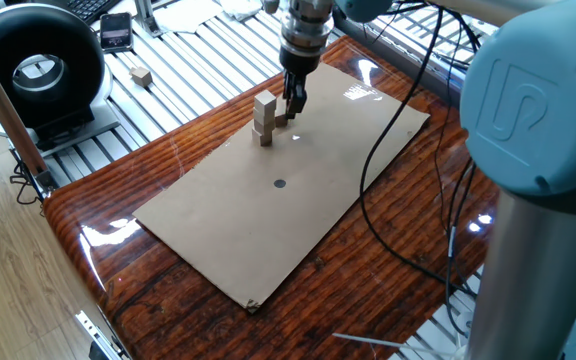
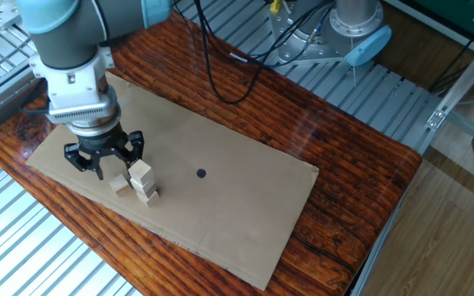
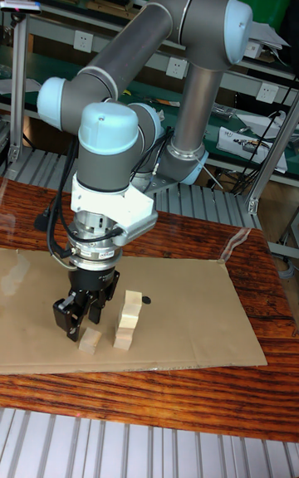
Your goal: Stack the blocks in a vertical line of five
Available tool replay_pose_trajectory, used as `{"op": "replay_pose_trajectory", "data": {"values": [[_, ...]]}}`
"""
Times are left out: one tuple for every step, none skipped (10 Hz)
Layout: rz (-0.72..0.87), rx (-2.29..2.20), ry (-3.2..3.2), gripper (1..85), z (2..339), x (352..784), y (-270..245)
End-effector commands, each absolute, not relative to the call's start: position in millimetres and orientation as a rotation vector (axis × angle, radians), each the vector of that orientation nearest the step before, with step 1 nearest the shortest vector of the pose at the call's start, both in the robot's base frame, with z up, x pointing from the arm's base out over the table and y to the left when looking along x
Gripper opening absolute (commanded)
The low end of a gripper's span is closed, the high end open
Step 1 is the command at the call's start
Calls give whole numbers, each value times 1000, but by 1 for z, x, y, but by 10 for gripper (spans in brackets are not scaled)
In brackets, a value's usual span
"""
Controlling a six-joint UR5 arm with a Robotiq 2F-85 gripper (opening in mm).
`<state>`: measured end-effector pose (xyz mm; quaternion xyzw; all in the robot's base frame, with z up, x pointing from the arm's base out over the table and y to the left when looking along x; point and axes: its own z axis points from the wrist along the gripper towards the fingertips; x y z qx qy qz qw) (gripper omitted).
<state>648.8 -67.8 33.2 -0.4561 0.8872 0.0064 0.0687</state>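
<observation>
A slightly staggered stack of three tan blocks [image 1: 264, 118] [image 2: 143, 181] [image 3: 126, 320] stands on the brown cardboard mat [image 1: 268, 200]. One loose block [image 1: 281, 120] [image 2: 120, 183] [image 3: 90, 338] lies flat right beside the stack. My gripper [image 1: 293, 104] [image 2: 104, 167] [image 3: 83, 324] hangs open just above this loose block, fingers pointing down and holding nothing. Another block [image 1: 142, 76] lies off the table on the metal slats at the far left.
The mat has a black dot [image 1: 279, 184] [image 2: 201, 173] near its middle. A black round device [image 1: 38, 70] stands beyond the table's left end. Black cables [image 1: 398, 150] trail over the glossy wooden table [image 1: 168, 290] on the right.
</observation>
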Motion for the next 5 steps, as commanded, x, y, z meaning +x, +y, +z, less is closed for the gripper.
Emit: {"op": "replay_pose_trajectory", "data": {"values": [[32, -1373, 2660, 513, 29, 652, -65], [41, -1371, 2661, 507, 27, 652, -64], [46, -1367, 2663, 493, 26, 652, -63], [50, -1365, 2665, 463, 25, 652, -63], [50, -1363, 2666, 447, 24, 652, -62]]}}
